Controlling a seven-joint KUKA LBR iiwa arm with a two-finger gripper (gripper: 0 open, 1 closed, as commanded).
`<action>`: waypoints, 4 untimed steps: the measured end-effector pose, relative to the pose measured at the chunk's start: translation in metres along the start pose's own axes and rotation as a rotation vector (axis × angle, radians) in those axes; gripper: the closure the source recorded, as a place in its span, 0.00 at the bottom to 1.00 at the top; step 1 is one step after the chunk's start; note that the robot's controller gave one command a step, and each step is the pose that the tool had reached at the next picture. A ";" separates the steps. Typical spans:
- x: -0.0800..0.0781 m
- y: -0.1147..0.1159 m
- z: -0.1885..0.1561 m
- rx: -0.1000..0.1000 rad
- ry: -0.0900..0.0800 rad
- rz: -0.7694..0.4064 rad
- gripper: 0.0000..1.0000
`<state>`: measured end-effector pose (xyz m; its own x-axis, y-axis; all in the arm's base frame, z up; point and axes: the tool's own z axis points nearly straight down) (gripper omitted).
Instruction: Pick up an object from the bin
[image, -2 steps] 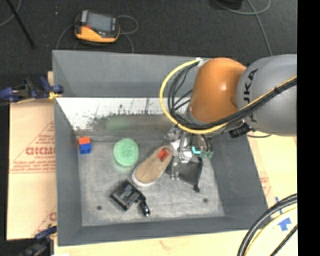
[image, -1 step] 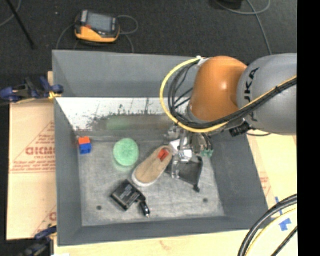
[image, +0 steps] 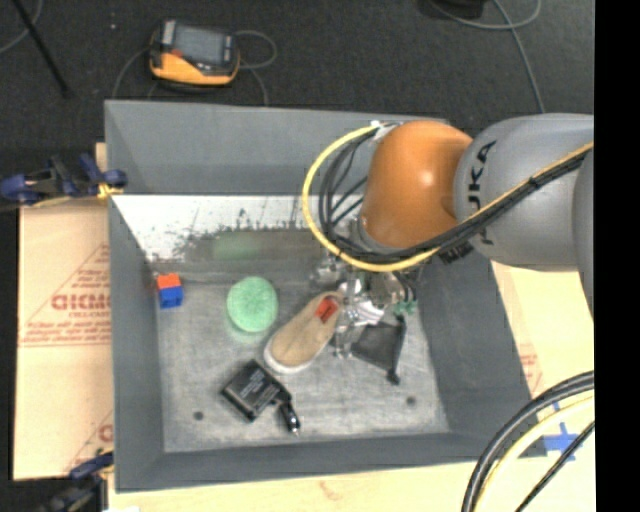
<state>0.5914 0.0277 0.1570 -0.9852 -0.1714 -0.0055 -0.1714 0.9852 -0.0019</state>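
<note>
My gripper (image: 352, 312) hangs low in the middle of the bin, under the arm's orange cover. It is at the upper right end of a tan shoe-shaped thing (image: 298, 342) that lies slantwise and carries a small red patch near the gripper. Whether the gripper touches this thing I cannot make out. Just to the right of the gripper lies a dark grey wedge-shaped thing (image: 380, 347) with a green bit at its top. A round green thing (image: 251, 304) sits to the left of the tan one.
A black boxy device (image: 254, 392) with a short stub lies near the front wall. A small blue and orange block (image: 170, 290) rests by the left wall. The arm and its cables cover the back right part of the bin.
</note>
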 end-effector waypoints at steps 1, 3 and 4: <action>-0.004 0.007 0.040 -0.003 0.004 -0.077 0.00; -0.012 0.011 0.072 0.000 -0.003 -0.203 0.00; 0.009 0.007 0.083 -0.002 -0.009 -0.204 1.00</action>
<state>0.5820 0.0331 0.0740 -0.9300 -0.3672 -0.0138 -0.3672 0.9301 -0.0019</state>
